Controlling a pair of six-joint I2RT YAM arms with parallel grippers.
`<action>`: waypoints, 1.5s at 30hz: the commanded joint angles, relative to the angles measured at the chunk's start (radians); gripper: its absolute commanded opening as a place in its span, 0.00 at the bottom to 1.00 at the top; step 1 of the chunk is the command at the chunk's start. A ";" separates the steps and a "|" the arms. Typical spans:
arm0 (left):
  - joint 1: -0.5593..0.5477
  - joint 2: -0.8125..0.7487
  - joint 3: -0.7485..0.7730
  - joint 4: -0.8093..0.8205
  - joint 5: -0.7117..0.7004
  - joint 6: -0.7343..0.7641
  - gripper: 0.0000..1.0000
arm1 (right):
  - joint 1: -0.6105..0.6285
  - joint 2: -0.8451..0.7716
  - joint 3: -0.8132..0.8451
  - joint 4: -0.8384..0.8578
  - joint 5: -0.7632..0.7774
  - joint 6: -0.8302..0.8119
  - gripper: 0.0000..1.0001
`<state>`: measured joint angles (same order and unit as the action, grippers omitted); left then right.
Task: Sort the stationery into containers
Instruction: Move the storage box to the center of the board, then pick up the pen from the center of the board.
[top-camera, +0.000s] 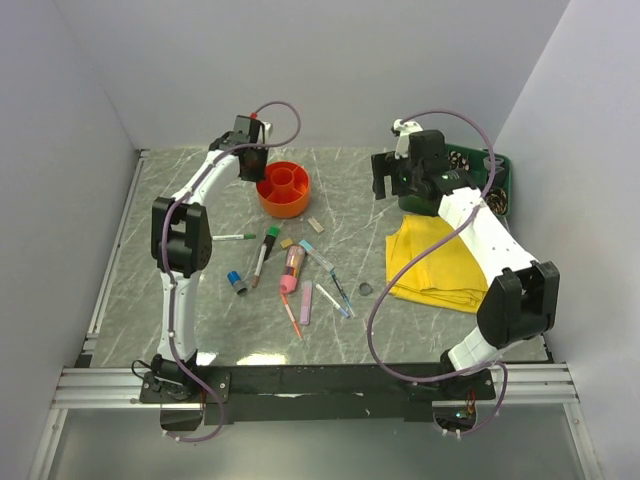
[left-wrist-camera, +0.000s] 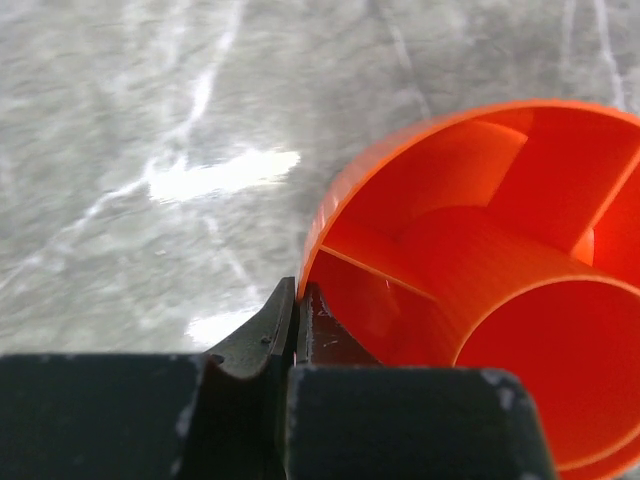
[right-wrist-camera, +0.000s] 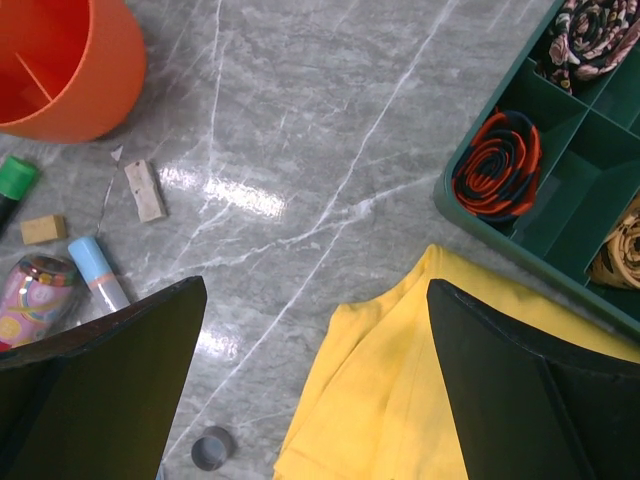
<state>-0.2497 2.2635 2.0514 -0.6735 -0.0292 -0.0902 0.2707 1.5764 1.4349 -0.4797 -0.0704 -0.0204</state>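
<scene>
The round orange organiser (top-camera: 283, 188) stands at the back middle of the table. My left gripper (top-camera: 250, 162) is at its left rim. In the left wrist view the left gripper (left-wrist-camera: 298, 292) is shut on the organiser's wall (left-wrist-camera: 400, 180), one finger outside and one inside. My right gripper (top-camera: 398, 187) is open and empty above the table; in the right wrist view the right gripper (right-wrist-camera: 315, 300) hangs over the yellow cloth's edge (right-wrist-camera: 400, 400). The stationery lies loose mid-table: green-capped marker (top-camera: 266, 254), pink tube (top-camera: 293, 266), blue cap (top-camera: 237, 282), dark disc (top-camera: 365, 290), erasers (right-wrist-camera: 145, 190). The green tray (top-camera: 506, 166) is at the back right.
The yellow cloth (top-camera: 440, 262) lies under the right arm, in front of the green tray. The tray's cells (right-wrist-camera: 575, 150) hold rolled patterned fabric (right-wrist-camera: 497, 165). White walls close in the table at left, back and right.
</scene>
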 joint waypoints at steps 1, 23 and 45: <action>-0.025 0.014 0.065 0.037 0.051 -0.011 0.01 | 0.007 -0.069 -0.028 0.020 0.014 -0.018 1.00; -0.023 -0.201 -0.003 0.011 0.009 -0.002 0.75 | 0.010 -0.082 -0.033 -0.039 -0.095 -0.058 1.00; -0.126 -0.389 -0.585 0.156 0.040 0.133 0.59 | 0.044 -0.125 -0.111 -0.007 -0.083 -0.053 1.00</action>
<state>-0.3576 1.8877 1.4857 -0.6125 0.0261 -0.0044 0.3058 1.5200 1.3582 -0.5117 -0.1623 -0.0650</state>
